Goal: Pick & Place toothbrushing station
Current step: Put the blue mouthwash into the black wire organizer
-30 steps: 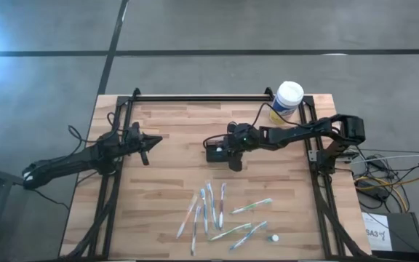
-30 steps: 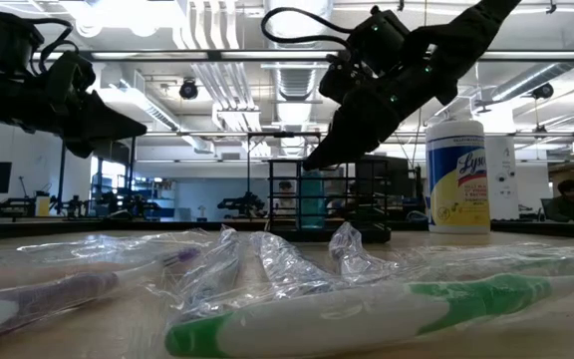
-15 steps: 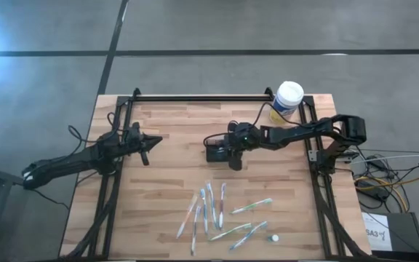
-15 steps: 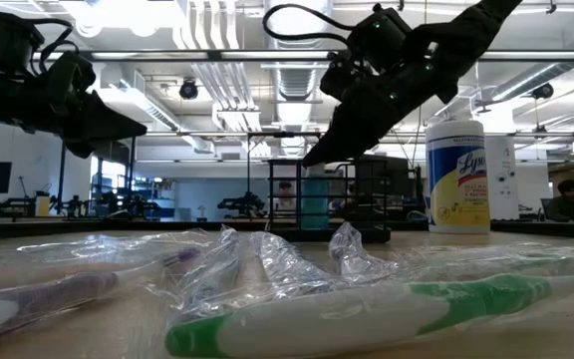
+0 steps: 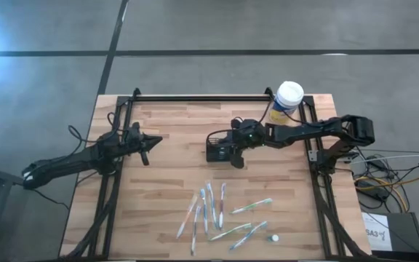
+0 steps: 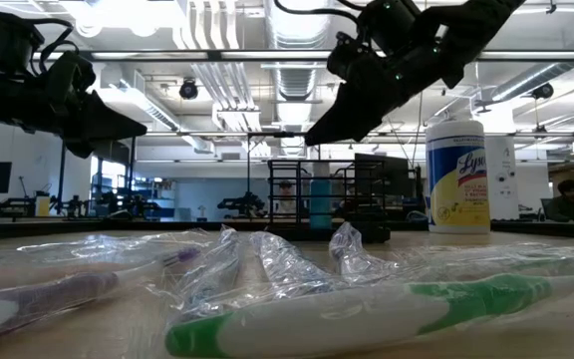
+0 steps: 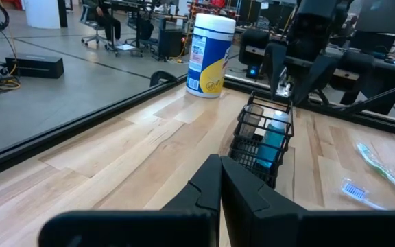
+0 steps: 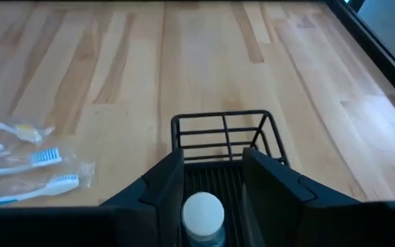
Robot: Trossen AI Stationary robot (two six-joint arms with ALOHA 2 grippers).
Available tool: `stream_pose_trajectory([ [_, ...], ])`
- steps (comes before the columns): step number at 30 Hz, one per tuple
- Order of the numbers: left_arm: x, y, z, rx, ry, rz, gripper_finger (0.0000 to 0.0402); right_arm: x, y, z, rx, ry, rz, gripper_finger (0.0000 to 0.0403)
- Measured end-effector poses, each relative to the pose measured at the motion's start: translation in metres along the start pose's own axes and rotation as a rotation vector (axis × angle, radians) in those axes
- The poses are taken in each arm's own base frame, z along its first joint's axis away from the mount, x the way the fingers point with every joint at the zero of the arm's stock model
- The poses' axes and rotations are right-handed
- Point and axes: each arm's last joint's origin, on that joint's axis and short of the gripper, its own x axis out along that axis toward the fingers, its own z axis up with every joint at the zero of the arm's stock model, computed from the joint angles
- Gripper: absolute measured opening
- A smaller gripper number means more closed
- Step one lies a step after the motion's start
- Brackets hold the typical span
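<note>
The toothbrushing station [image 5: 217, 150], a small black wire holder, stands on its base on the wooden table near the centre. It also shows in the low view [image 6: 287, 194] and the left wrist view [image 7: 260, 140]. A clear, greyish item and a white-capped teal bottle [image 8: 203, 211] stand in it. My right gripper [image 8: 212, 156] is open and hovers just above the holder, fingers slanting down [image 6: 312, 138], touching nothing. My left gripper [image 5: 148, 145] is shut and empty above the table's left side [image 7: 219, 168].
Several plastic-wrapped toothbrushes [image 5: 220, 211] lie near the table's front centre, close in the low view [image 6: 367, 309]. A white-capped, yellow-labelled canister [image 5: 289, 98] stands at the far right corner. A small white item [image 5: 273, 237] lies at the front right. Black rails [image 5: 209, 97] frame the table.
My right gripper has risen from the top of the holder and drawn back a little toward the table's right edge. The holder has stayed where it stood.
</note>
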Motion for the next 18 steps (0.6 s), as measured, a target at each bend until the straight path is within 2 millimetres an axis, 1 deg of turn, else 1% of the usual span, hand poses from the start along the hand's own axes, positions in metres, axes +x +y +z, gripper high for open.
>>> stream_pose_trajectory([
  [3, 0.0, 0.0, 0.0, 0.0, 0.0, 0.0, 0.0007, -0.005, 0.0, 0.003, -0.002, -0.012, -0.001, 0.0148],
  [7, 0.0, 0.0, 0.0, 0.0, 0.001, 0.0, 0.0007, -0.026, 0.001, 0.014, -0.011, -0.041, -0.005, 0.0145],
  [10, 0.0, 0.0, 0.0, 0.0, 0.002, 0.001, 0.0007, -0.054, 0.003, 0.025, -0.029, -0.07, -0.007, 0.0138],
  [14, 0.0, 0.0, 0.0, 0.0, 0.002, 0.001, 0.0007, -0.1, 0.011, 0.038, -0.056, -0.162, 0.001, 0.0123],
  [16, 0.0, 0.0, 0.0, 0.0, 0.002, 0.001, 0.0007, -0.124, 0.015, 0.038, -0.063, -0.226, 0.007, 0.0113],
  [18, 0.0, 0.0, 0.0, 0.0, 0.002, 0.001, 0.0007, -0.145, 0.019, 0.035, -0.049, -0.289, 0.015, 0.0101],
])
